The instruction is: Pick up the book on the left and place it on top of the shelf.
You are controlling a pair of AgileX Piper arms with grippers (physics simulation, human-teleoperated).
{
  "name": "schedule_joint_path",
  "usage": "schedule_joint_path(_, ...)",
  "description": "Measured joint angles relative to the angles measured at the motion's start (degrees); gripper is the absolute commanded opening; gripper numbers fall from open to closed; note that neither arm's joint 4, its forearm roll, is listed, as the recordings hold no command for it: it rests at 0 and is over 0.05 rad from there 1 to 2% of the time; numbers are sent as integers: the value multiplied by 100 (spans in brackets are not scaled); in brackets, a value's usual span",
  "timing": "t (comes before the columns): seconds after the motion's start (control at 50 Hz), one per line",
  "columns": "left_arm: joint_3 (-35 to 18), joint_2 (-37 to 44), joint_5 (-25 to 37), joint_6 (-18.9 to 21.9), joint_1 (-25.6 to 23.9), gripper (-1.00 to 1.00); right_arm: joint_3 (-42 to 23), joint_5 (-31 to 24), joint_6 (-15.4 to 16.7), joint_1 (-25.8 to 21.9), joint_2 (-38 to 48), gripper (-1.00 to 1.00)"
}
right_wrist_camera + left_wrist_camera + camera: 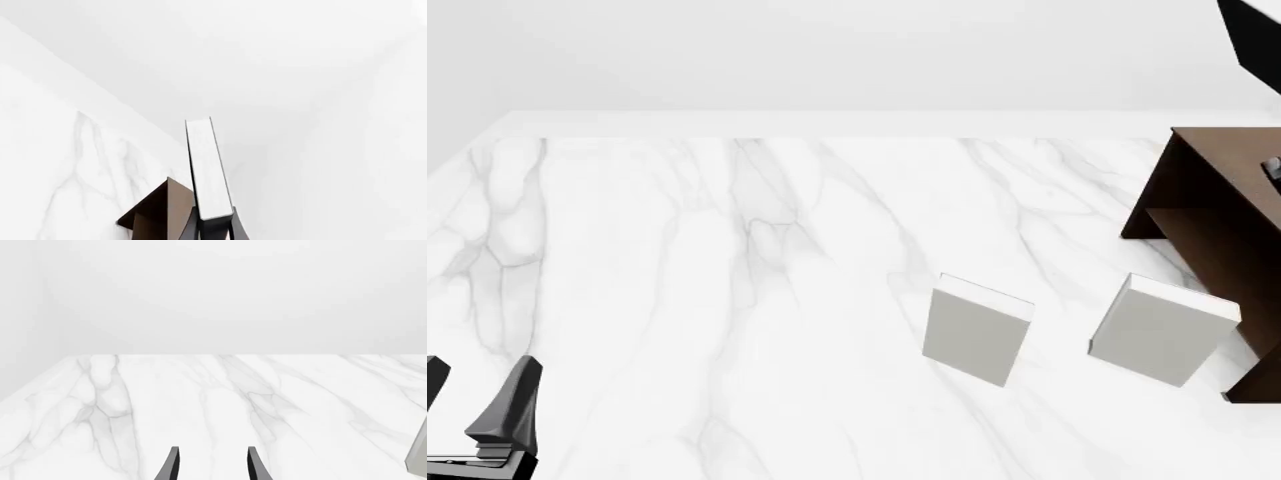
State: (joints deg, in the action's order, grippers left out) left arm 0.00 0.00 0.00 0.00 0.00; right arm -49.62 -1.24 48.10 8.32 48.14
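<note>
At the near left corner of the table point(694, 300), the left gripper point(474, 405) sits low and idle, its two dark fingers spread with nothing between them; the left wrist view confirms only bare marble ahead of the tips point(173, 465), which suggests this arm is parked out of the way while the other does the carrying. Further along, toward the middle right, two pale grey books stand on the marble: one point(976, 328) nearer the centre, the other point(1158, 329) just beside the foot of the shelf point(1214, 235). Neither is touched by anything. Beyond them, at the right edge, the single dark brown shelf rises, its flat top partly cut off by the frame. Highest and farthest, a black shape in the top right corner point(1254, 30) is most likely the book in the air. The right wrist view shows it plainly: the right gripper point(215, 225) pinches the book point(208, 170) by its lower end, white page edges facing the camera, held upright above the shelf point(157, 210), seemingly ready for lowering onto the top. In count: three books, one shelf, two grippers.
</note>
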Motion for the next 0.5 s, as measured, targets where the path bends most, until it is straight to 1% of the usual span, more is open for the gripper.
schedule_joint_path(0.5, 0, 0, 0, 0, 0, 100, 117, 386, 176, 658, 415, -100)
